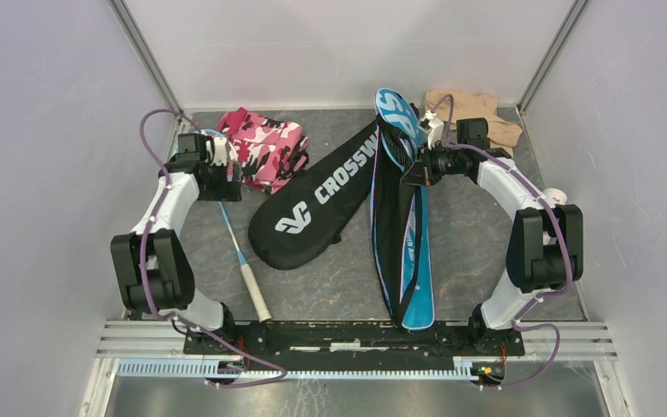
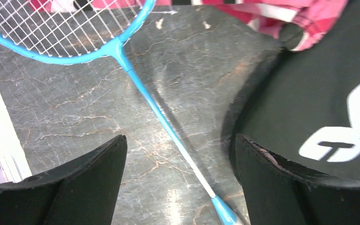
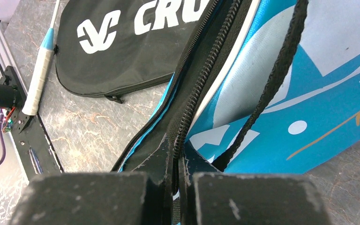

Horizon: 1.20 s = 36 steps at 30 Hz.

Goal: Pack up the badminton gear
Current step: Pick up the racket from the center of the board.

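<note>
Item 1, blue racket (image 1: 235, 241): we log it lying flat on the grey table (image 1: 330, 278) at the 9 o'clock side. Its strung head sits toward 11 o'clock, partly under the left arm, and its white-wrapped handle points to 5 o'clock.

Item 2, black CROSSWAY cover (image 1: 321, 195): flat at centre, with the narrow end toward 1 o'clock and the broad end toward 7 o'clock. It lies just beside the racket shaft but apart from it.

Item 3, blue SPORT cover (image 1: 419, 261): right of centre, running from 12 to 6 o'clock. We see its zip open and its black zippered edge raised off the table at the far end.

Item 4, left gripper (image 2: 178, 145): fingers (image 2: 98, 168) spread wide and holding nothing. It hangs over the racket shaft just short of the head.

Item 5, right gripper (image 3: 178, 180): closed tight, pinching the zippered edge of the blue SPORT cover. A black cord of the cover runs alongside.

Item 6, pink camouflage cloth (image 1: 265, 143): bunched at 11 o'clock, touching the black cover's side.

Item 7, beige cloth (image 1: 478, 109): crumpled at 1 o'clock, behind the right wrist.
</note>
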### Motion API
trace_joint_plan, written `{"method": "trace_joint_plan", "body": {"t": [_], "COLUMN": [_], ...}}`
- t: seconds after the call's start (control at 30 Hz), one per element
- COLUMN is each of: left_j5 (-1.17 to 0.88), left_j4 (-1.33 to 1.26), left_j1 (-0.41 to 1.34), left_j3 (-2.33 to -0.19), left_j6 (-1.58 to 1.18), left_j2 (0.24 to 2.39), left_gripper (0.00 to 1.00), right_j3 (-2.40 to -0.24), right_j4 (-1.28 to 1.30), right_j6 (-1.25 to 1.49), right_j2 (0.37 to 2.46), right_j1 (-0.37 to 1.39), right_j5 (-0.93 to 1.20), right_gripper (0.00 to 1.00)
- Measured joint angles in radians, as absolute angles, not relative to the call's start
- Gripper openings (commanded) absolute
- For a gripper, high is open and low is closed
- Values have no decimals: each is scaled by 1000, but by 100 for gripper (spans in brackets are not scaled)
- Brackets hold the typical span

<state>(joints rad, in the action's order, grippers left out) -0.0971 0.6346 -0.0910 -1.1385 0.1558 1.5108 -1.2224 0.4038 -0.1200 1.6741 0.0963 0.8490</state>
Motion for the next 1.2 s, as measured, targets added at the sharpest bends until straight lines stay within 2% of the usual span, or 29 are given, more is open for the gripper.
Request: {"method": "trace_joint_plan", "body": {"t": [0.2, 0.43, 0.87, 1.2], "left_j5": [-130, -170, -217, -215], "left_j4": [619, 582, 462, 395], "left_j1": [-181, -247, -251, -254], "left_j3": [-1140, -1139, -1083, -1053], "left_j6": [152, 112, 17, -25], "left_j2": [1635, 1708, 1766, 1766], "left_gripper": [68, 60, 45, 22], "right_j3": [-1217, -1209, -1191, -1181], "right_j4": [400, 395, 381, 376], "right_j6": [-119, -120, -120, -117], "right_j2": [1670, 1665, 1658, 1650], "right_j1": [96, 96, 96, 96], "right_j5": [861, 870, 883, 889], "right_gripper": [0, 0, 0, 0]}}
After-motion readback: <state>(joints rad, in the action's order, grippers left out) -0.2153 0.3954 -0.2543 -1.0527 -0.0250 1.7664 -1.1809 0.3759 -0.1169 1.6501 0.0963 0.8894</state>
